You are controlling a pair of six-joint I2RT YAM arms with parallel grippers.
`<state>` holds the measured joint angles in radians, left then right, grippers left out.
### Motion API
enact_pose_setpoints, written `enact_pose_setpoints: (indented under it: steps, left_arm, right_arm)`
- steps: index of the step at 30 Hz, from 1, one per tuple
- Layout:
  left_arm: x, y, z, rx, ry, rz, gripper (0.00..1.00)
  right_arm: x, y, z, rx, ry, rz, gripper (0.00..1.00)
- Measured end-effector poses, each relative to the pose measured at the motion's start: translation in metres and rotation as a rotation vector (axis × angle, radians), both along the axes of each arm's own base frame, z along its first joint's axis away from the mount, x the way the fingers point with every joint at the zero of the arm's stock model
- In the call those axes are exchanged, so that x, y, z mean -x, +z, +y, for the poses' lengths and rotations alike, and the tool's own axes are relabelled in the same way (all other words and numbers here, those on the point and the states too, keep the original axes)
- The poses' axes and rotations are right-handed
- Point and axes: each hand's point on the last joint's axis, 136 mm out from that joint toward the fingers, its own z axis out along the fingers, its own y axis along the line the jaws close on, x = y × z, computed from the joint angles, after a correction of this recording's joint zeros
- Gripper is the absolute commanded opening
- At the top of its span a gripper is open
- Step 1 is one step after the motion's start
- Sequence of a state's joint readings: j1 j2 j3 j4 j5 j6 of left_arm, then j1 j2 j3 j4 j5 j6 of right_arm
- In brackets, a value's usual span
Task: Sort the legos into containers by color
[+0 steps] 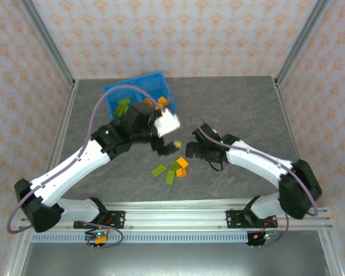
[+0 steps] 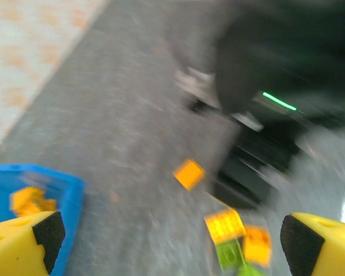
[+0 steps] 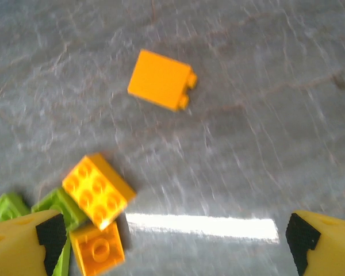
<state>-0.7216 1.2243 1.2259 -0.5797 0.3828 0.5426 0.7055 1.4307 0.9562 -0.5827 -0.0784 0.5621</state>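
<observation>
The blue bin (image 1: 139, 91) sits at the back left, its near part hidden by my left arm. Green legos lie in its left compartment and orange ones (image 1: 161, 102) in its right. My left gripper (image 1: 164, 146) (image 2: 172, 241) hangs open and empty over the table just right of the bin's corner (image 2: 69, 192). A lone orange lego (image 1: 176, 144) (image 2: 188, 173) (image 3: 161, 79) lies on its side between the grippers. Orange (image 1: 182, 163) (image 3: 98, 190) and green (image 1: 158, 169) (image 3: 56, 202) legos cluster nearer the front. My right gripper (image 1: 191, 150) (image 3: 175, 236) is open and empty beside that cluster.
The table is grey stone with metal frame posts at its back corners (image 1: 75, 80). The two gripper heads are close together at mid-table. My right arm's black wrist (image 2: 264, 109) looms in the left wrist view. Open table lies to the right and back.
</observation>
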Motion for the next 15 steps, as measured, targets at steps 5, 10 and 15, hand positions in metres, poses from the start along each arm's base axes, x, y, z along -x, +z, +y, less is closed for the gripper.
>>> enact_pose_setpoints:
  steps: [5, 10, 15]
  left_arm:
    - [0.079, -0.061, 0.023, -0.168, -0.365, -0.050, 1.00]
    - [0.106, -0.068, 0.041, -0.216, -0.499, -0.142, 1.00]
    - [0.112, -0.091, 0.050, -0.270, -0.538, -0.156, 1.00]
  right_arm:
    - [-0.037, -0.015, 0.013, 0.028, -0.042, 0.010, 0.99]
    - [-0.056, -0.034, 0.019, 0.066, -0.089, 0.026, 0.93]
    - [-0.061, -0.058, 0.018, 0.111, -0.123, 0.060, 0.84]
